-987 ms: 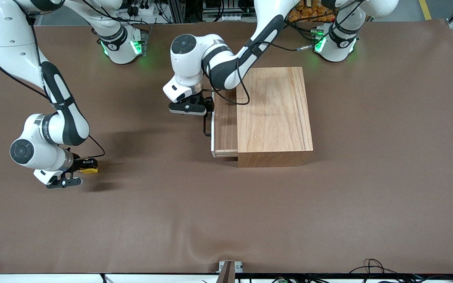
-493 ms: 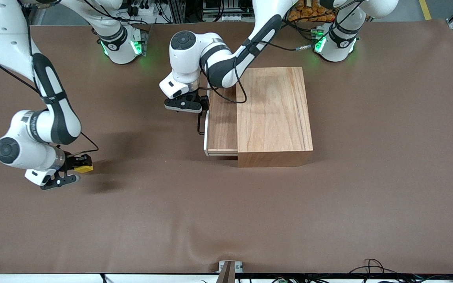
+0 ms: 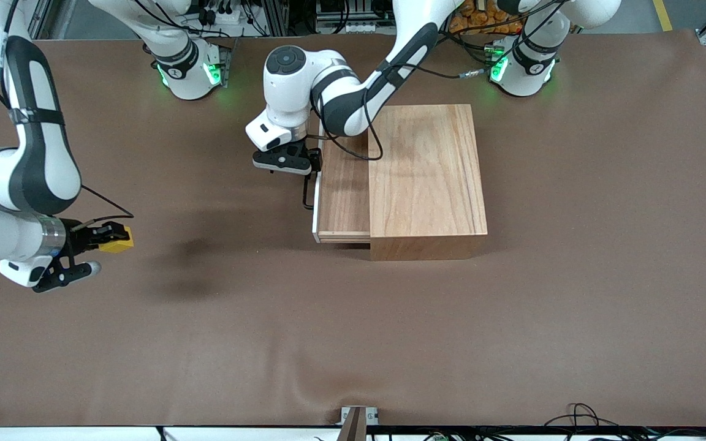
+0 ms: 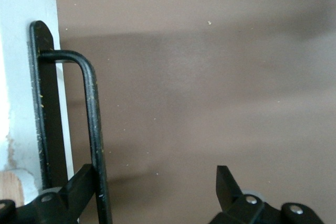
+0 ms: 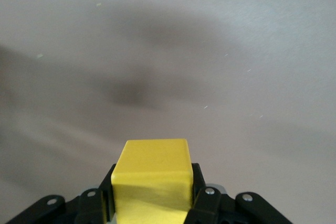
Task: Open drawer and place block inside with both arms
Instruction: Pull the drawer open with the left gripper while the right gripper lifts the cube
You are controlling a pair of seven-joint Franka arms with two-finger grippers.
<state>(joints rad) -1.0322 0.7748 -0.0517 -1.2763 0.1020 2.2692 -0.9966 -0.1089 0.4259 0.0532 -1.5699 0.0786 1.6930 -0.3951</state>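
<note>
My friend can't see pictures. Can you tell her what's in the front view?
The right claw holds a yellow block in the air over the brown table, at the right arm's end. The left claw is open at the black handle of a partly open drawer in a wooden box.

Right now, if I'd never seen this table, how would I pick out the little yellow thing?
Start at the big wooden box in the middle of the brown table, then look toward the right arm's end. There the right gripper holds the block up over bare tabletop. It is a small cube, the only bright yellow thing here.
</note>
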